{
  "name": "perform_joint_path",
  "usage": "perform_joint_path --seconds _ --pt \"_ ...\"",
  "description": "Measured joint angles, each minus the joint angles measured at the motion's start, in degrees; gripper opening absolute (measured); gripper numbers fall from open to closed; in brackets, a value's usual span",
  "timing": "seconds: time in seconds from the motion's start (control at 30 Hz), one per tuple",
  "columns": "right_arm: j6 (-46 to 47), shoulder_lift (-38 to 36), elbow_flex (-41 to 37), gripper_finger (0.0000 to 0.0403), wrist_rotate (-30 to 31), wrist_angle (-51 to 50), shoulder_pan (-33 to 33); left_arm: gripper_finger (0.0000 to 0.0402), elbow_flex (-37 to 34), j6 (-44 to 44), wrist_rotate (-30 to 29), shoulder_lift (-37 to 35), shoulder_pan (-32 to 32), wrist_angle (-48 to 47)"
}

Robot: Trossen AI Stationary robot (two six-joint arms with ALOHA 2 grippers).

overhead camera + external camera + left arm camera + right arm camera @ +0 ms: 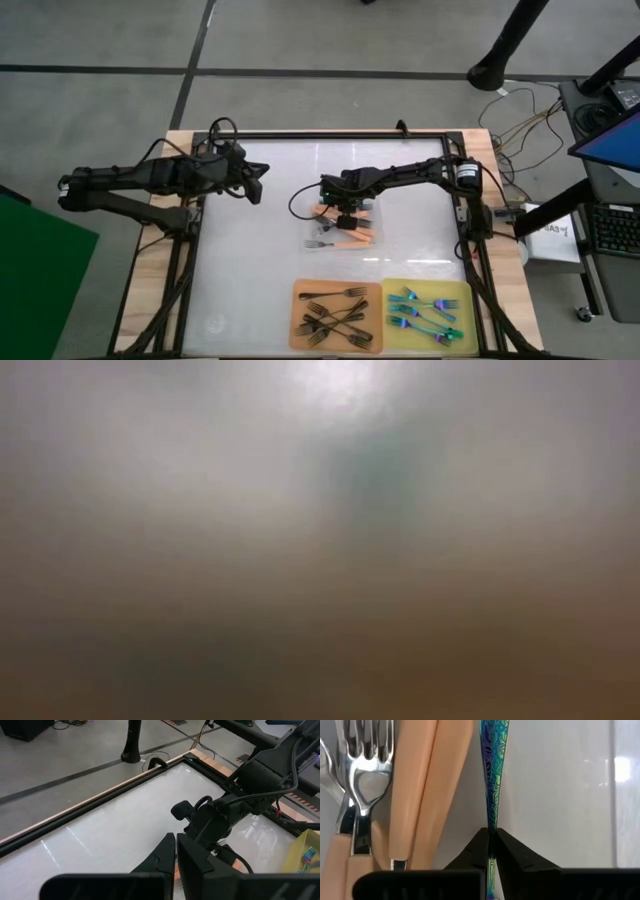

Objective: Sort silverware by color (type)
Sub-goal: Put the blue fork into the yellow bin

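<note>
My right gripper (345, 222) stands over a small pile of silverware at the table's middle and is shut on an iridescent blue-purple fork (493, 795). Beside that fork lie orange-handled forks (420, 790) with silver tines (365, 755), heaped in a clear tray on the white table. Black forks lie on an orange mat (300, 292) near the front edge, and iridescent forks on a yellow mat (392, 290) to its right. My left gripper (258, 190) is shut and holds nothing, raised above the table's far left part. My right gripper pinches the iridescent fork's narrow stem (492, 822) between its two fingertips (475, 851). The fingers come from above, pointing steeply down, and lie across the fork. The fork lies in the clear tray beside the orange handles; whether it is lifted clear does not show.
The white table has a dark frame and wooden rim (330, 135). Bare white surface lies left of the pile and of the orange mat. The left wrist view shows my right arm (235, 805) ahead and the yellow mat (300, 855). The low view shows only blur.
</note>
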Motion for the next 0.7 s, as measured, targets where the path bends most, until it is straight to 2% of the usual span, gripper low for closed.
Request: perform_joint_path --seconds 0.2,0.47,0.7 --pt "5.2 -5.3 -0.5 0.001 -1.7 -1.3 0.1 0.0 0.0 0.0 0.0 0.0 0.0 -0.1" --pt "16.8 -14.9 -0.3 0.001 -5.0 -1.4 1.2 0.0 0.0 -0.4 0.1 0.2 0.0 -0.2" --pt "27.3 -22.7 0.1 0.0009 -15.2 -1.4 7.1 0.0 0.0 -0.5 0.2 2.7 0.0 -1.4"
